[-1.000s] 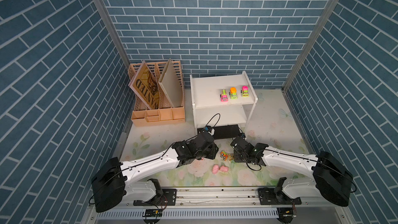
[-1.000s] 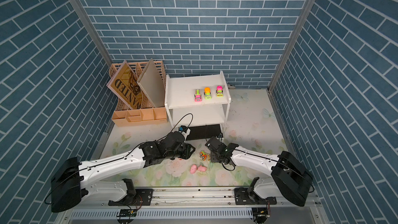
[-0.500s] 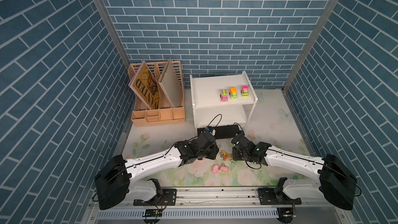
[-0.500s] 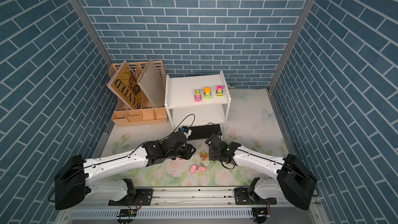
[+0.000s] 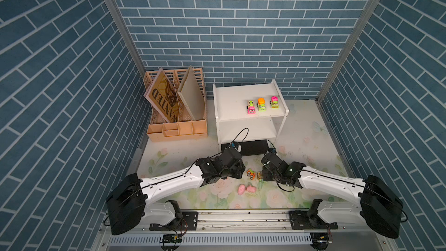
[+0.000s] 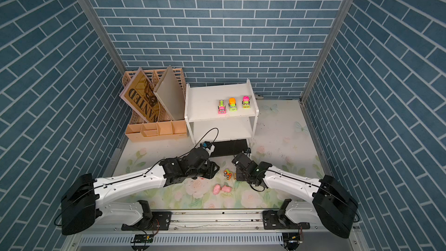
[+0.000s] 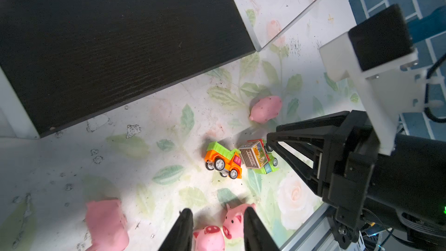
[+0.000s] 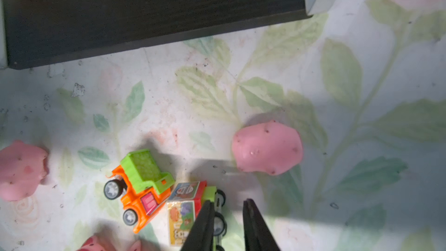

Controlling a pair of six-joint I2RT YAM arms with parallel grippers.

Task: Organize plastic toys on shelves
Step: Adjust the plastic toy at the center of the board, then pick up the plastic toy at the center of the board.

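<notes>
The orange truck (image 7: 223, 162) has a lime bed and black wheels. Touching it is a green truck (image 7: 257, 158) carrying a printed box. In both top views the pair lies on the floral counter (image 5: 301, 126) between my hands, at 3 o'clock from my left hand (image 7: 217, 211) and 9 o'clock from my right hand (image 8: 229, 201). My right hand's part-open fingertips sit just beside the green one's wheels (nothing caught between them). My left hand is slightly released, gripping nothing, with two pink pigs (image 5: 241, 189) at its 5 o'clock. Three more trucks (image 5: 261, 104) line the top board of the white shelves (image 5: 231, 102).
</notes>
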